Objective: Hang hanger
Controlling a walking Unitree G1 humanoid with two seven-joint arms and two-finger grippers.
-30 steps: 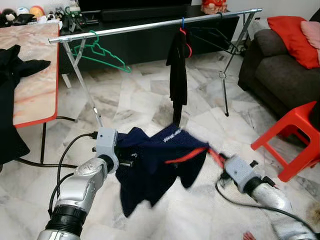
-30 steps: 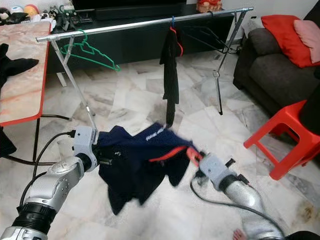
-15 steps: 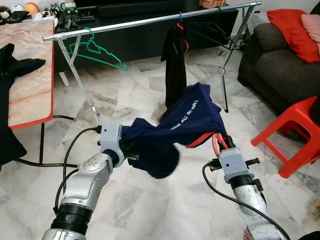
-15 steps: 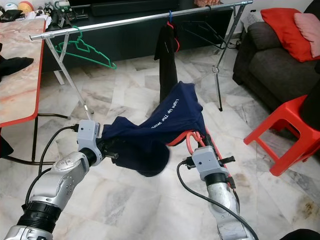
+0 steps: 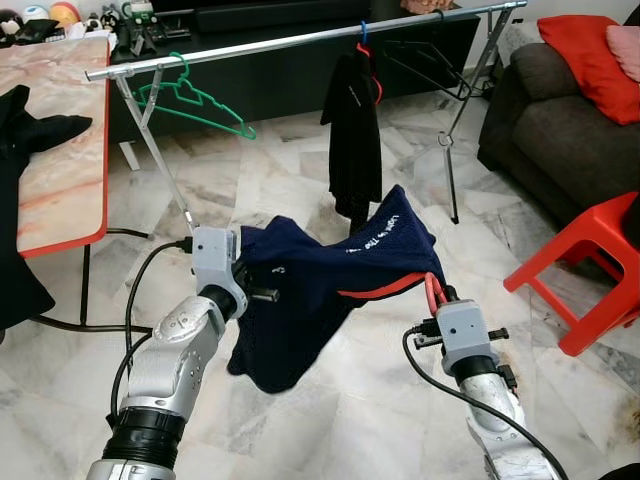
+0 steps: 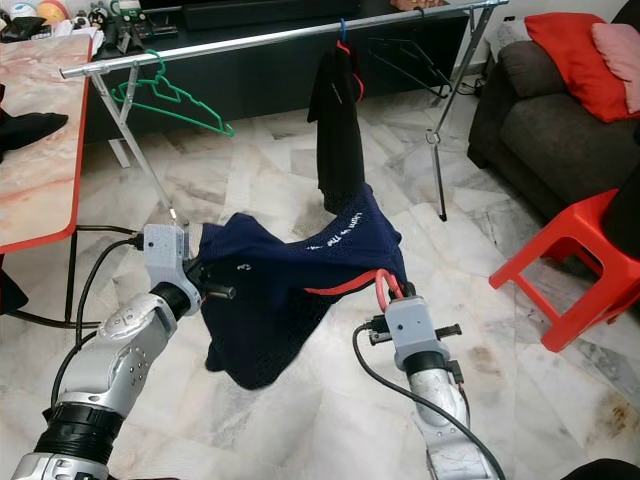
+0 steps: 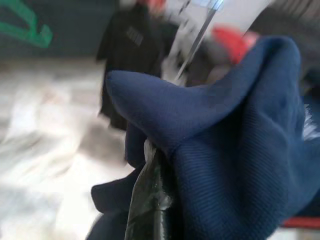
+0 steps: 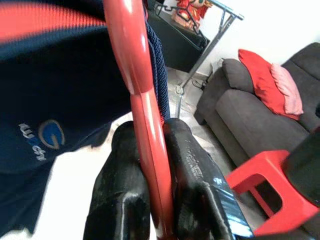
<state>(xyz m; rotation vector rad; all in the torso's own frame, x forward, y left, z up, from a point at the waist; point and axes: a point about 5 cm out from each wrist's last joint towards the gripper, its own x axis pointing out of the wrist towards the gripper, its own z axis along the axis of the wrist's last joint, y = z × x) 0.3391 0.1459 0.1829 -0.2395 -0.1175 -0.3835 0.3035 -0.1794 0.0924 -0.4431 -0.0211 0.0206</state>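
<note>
A navy blue shirt (image 5: 330, 290) with a red collar hangs between my two arms on a red hanger (image 5: 432, 289). Low over the marble floor, my right gripper (image 8: 145, 131) is shut on the hanger's red neck, which runs between its black fingers (image 8: 192, 175). At the shirt's left side, my left gripper (image 5: 262, 293) is shut on a fold of the navy cloth (image 7: 225, 150), with one black finger (image 7: 150, 205) showing under it. Beyond stands the silver clothes rail (image 5: 290, 40), carrying a bare green hanger (image 5: 195, 100) and a black garment (image 5: 352, 140).
A marble-topped table with a red edge (image 5: 70, 170) carries black clothes (image 5: 30, 130) on the left. On the right are a red plastic stool (image 5: 590, 270) and a dark sofa (image 5: 550, 130) with a red cushion (image 5: 590, 50). The rail's legs (image 5: 160, 150) splay outward.
A second ago the shirt drooped low between the arms. The right gripper then turned and the cloth flipped upward; now the shirt has settled and hangs down again from both grippers.
</note>
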